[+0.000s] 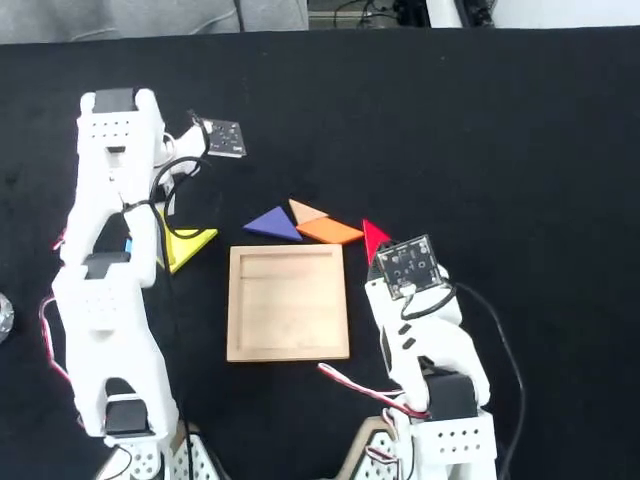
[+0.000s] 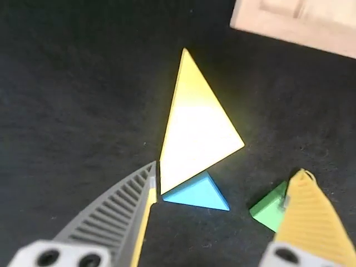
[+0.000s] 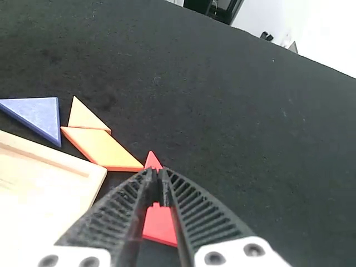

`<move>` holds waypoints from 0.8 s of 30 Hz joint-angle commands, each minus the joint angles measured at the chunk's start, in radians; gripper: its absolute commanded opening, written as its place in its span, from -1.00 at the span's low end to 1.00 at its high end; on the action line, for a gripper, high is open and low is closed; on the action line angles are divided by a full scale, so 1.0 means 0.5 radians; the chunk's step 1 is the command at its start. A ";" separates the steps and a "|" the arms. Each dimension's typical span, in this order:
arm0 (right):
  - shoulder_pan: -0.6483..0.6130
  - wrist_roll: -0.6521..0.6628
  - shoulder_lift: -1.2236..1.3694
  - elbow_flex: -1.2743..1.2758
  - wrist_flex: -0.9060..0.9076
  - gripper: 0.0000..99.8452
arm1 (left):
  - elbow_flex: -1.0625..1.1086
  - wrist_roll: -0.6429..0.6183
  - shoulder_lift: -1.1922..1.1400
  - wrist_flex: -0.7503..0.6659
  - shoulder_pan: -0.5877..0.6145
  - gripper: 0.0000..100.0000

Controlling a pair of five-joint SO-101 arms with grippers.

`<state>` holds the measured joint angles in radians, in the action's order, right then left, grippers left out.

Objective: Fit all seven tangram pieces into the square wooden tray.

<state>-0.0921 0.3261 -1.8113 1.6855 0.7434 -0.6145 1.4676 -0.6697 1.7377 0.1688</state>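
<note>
The square wooden tray lies mid-table with nothing in it. Beside its left edge a yellow triangle lies flat, with a light blue triangle and a green piece touching or close behind it. My left gripper hangs open over these three, one finger on each side. Beyond the tray's far edge lie a blue triangle, a tan triangle and an orange parallelogram. At the far right corner my right gripper is shut on nothing above the red triangle, which lies on the table.
Black cloth covers the whole table, with wide free room on the right and at the back. A small shiny object sits at the left edge. The two arm bases stand at the near edge.
</note>
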 commanded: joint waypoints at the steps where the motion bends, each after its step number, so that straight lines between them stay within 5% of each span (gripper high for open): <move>1: 0.025 0.018 -0.143 -0.002 0.009 -0.98 | -0.112 0.310 -0.061 -0.021 0.063 -0.29; 12: 0.025 0.018 -0.143 -0.002 0.009 -0.98 | 0.051 0.301 0.061 0.031 0.044 -0.30; 20: 0.025 0.021 -0.143 -0.002 0.009 -0.98 | 0.459 0.153 -0.043 -0.666 0.054 -0.37; 24: 0.025 0.021 -0.146 -0.002 0.034 -0.98 | 0.582 0.163 -0.043 -0.764 0.041 -0.39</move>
<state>-0.0921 0.3261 -1.8113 1.6855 0.7480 -0.3552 1.4661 -0.7112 1.4108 0.1887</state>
